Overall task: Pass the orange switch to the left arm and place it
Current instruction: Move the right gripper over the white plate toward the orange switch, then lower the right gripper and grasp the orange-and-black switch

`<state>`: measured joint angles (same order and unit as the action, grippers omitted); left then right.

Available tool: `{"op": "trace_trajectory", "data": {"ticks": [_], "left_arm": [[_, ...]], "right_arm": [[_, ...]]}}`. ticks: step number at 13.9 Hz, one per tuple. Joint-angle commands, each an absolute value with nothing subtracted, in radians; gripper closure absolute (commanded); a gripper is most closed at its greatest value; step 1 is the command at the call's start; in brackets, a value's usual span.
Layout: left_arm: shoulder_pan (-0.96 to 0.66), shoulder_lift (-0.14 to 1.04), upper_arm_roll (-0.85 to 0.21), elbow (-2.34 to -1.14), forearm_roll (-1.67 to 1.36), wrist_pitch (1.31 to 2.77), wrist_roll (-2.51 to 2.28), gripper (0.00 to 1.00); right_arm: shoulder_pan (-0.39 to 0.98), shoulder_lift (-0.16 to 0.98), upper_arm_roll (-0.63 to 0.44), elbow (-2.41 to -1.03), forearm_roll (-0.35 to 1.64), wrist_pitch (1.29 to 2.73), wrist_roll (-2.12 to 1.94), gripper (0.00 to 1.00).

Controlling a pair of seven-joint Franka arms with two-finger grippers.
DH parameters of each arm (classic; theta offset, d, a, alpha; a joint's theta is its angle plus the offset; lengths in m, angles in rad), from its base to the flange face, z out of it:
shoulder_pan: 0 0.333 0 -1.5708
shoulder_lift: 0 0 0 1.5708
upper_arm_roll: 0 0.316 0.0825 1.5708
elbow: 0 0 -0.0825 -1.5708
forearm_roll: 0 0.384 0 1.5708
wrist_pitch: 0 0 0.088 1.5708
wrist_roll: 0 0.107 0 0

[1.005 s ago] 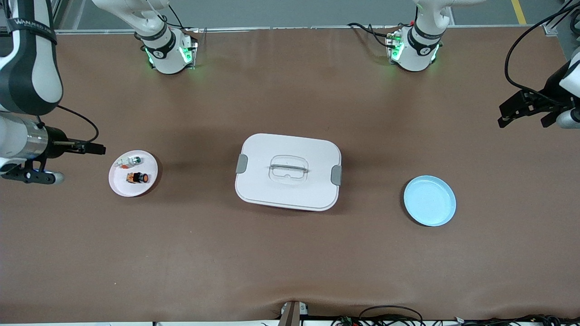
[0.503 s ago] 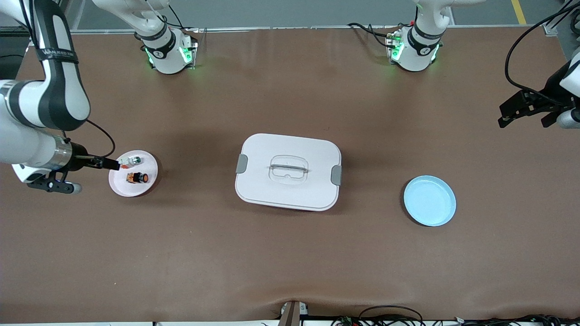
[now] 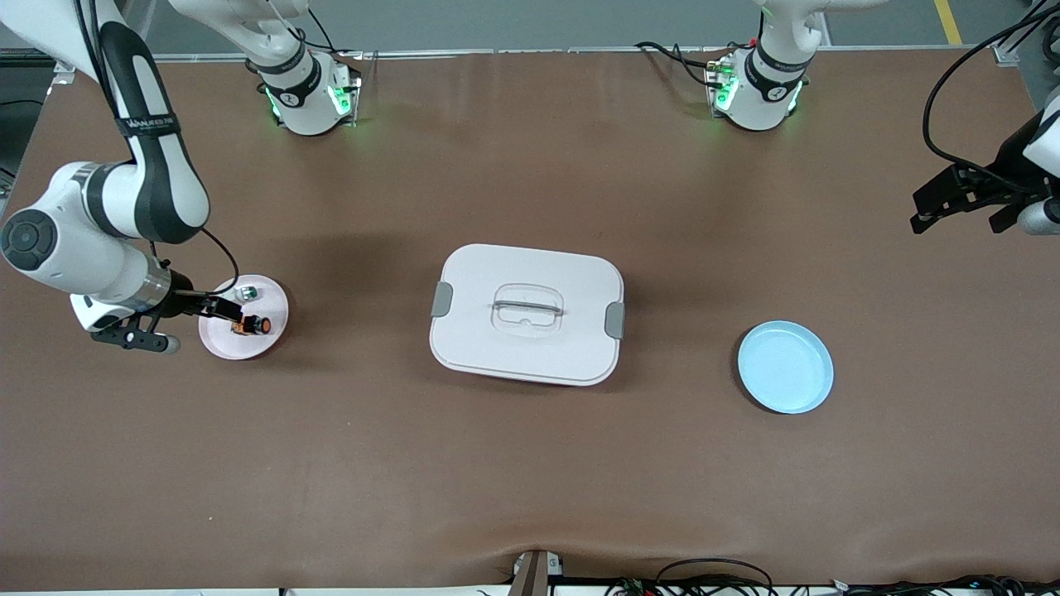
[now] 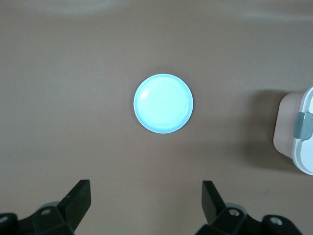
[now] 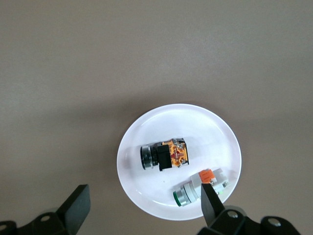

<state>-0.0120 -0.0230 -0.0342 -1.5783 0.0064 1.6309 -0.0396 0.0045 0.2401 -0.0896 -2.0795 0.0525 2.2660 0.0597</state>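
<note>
Right gripper (image 3: 228,311): over the pink plate at the right arm's end of the table, jaws spread wide and empty; in the right wrist view the two black fingers (image 5: 73,208) stand well apart with nothing between them.
Pink plate (image 3: 265,343): shallow round dish, holding two small parts.
Orange switch (image 3: 251,325): lying on its side in the pink plate, nearer the front camera than the silver part; black button end and orange body both plain in the right wrist view (image 5: 164,155).
Silver part (image 3: 247,292): green-tinted cap, same plate, just beside the switch but apart from it; not the target.
Handling: probably light, rigid plastic, hard-shelled; likely to roll or skid on the smooth plate if nudged off-centre. Small enough to slip out of a loose pinch.
Where to grip: best guess, across the squarer orange-and-black body, not the round cap; jaws straddling it clear of the silver part.
Box (image 3: 527,313): white, lid on, grey clips at both ends, mid-table between the two plates; an obstacle to carry over or around.
Blue plate (image 3: 785,367): bare, toward the left arm's end; likely the drop point.
Left gripper (image 3: 961,199): waiting up high at the left arm's end of the table, jaws open, holding nothing.
</note>
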Motion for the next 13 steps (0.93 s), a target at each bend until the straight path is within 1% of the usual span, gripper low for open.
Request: {"op": "trace_trajectory", "data": {"ticks": [1, 3, 5, 6, 13], "left_arm": [[-0.011, -0.015, -0.035, -1.555, -0.005, 1.612, -0.02, 0.0], [-0.009, -0.015, -0.035, -1.555, -0.005, 1.612, -0.018, 0.0], [-0.011, -0.015, -0.035, -1.555, -0.005, 1.612, -0.018, 0.0], [-0.011, -0.015, -0.035, -1.555, -0.005, 1.612, -0.018, 0.0], [-0.009, -0.015, -0.035, -1.554, -0.005, 1.612, -0.018, 0.0]], "right_arm": [[-0.008, 0.288, -0.084, -2.08, 0.064, 2.319, 0.012, 0.0], [-0.05, 0.34, -0.081, -2.085, 0.11, 2.374, -0.056, 0.0], [-0.054, 0.371, -0.084, -2.108, 0.233, 2.417, -0.174, 0.0], [-0.054, 0.38, -0.084, -2.117, 0.251, 2.433, -0.202, 0.0], [-0.034, 0.417, -0.083, -2.132, 0.255, 2.439, -0.213, 0.0]]}}
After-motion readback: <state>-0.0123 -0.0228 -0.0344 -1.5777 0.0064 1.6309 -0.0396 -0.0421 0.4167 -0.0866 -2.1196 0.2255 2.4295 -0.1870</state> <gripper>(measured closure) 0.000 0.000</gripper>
